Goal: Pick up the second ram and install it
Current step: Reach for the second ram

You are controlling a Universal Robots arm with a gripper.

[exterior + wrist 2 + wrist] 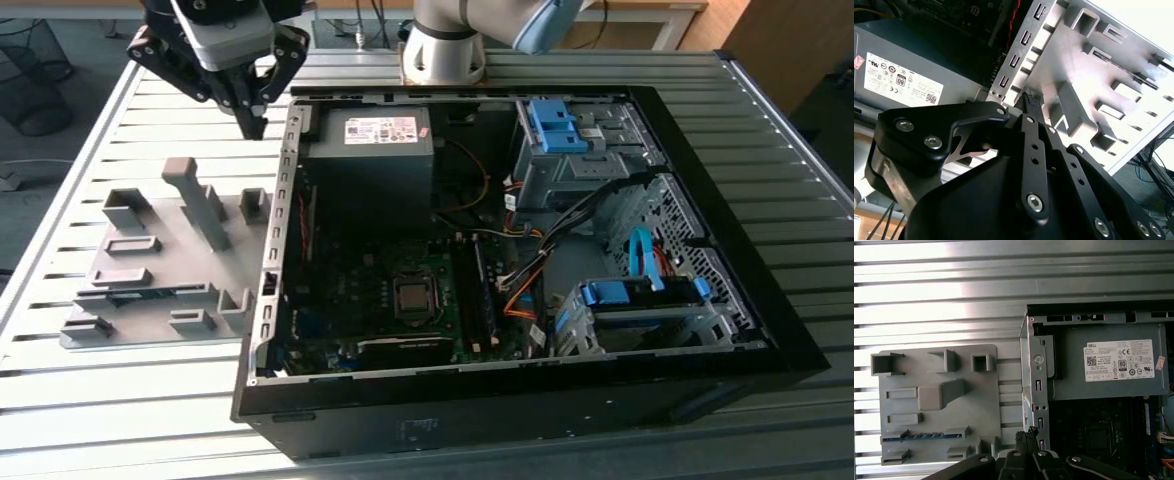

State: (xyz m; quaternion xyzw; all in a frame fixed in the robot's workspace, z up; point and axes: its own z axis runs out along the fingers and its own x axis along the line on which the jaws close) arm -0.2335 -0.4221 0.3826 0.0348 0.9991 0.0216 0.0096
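Presently the gripper (254, 127) hangs with its fingers drawn together on nothing, just outside a corner of the open computer case (280, 230) and above the slatted table (134, 400). The second ram (924, 436), seen in the first wrist view as a thin blue-green strip, lies in a low cradle of the grey fixture plate (979, 410), below the tool, well apart from its tips and on the side away from the case. Hazards, as judged: (a) with the fingers together the tool cannot straddle the board, and a descent in that state would press on its edge; (b) an upright post (200, 205) and several raised blocks stand between tool and cradle, so a low approach could strike them or shift the plate, whose fastening cannot be told; (c) the sheet-metal wall of the case lies just beside the fingers, leaving little margin for a sideways swing; (d) a thin board pinched off-centre may tilt and meet the memory slots (477, 295) askew, near loose cables (527, 285) and the power supply (380, 150). Surface: ribbed metal, with grooves that could catch a dropped part. Room: a wire basket (34, 70) on the floor beyond the tool, and wooden furniture (767, 30) past the arm's base (443, 50)
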